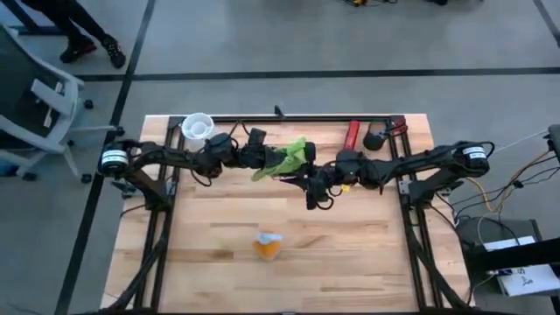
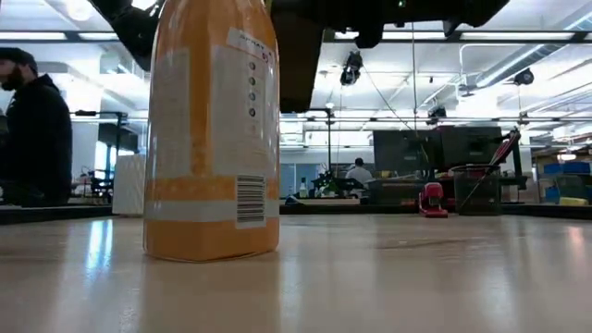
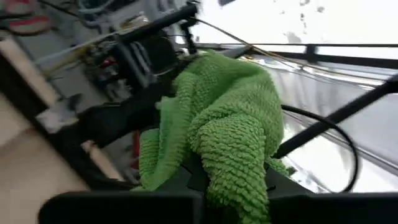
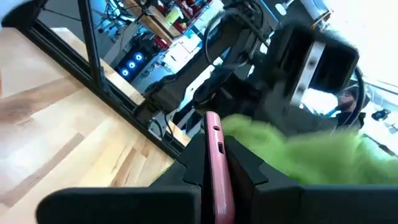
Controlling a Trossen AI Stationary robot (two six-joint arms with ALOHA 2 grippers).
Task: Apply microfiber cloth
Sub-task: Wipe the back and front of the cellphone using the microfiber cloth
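The lime-green microfiber cloth (image 1: 293,156) hangs bunched above the table's far middle, with my left gripper (image 1: 273,160) shut on it. It fills the left wrist view as a crumpled wad (image 3: 230,137). Just to its right, my right gripper (image 1: 308,188) is shut on a thin phone with a pink edge (image 4: 214,162), held above the table. In the right wrist view the cloth (image 4: 311,155) lies right against the phone's far side. Whether the two touch, I cannot tell. My left gripper pinches a bunched fold of the cloth (image 3: 233,180) between its two fingers, several layers thick, coming level from the table's left. The cloth is lifted clear and its loose end (image 1: 302,147) stands out slack past the fingertips. My right gripper pinches the phone's two flat faces (image 4: 217,186) between its two fingers, coming from the table's right. The phone stands on edge, its pink rim showing past the fingertips, lifted clear of the table.
An orange-and-white spray bottle (image 1: 269,247) stands upright near the table's front middle and fills the left of the low view (image 2: 213,129). A white cup (image 1: 197,127) is at the far left, and a red tool (image 1: 353,133) at the far right. A person (image 2: 37,129) is beyond the table.
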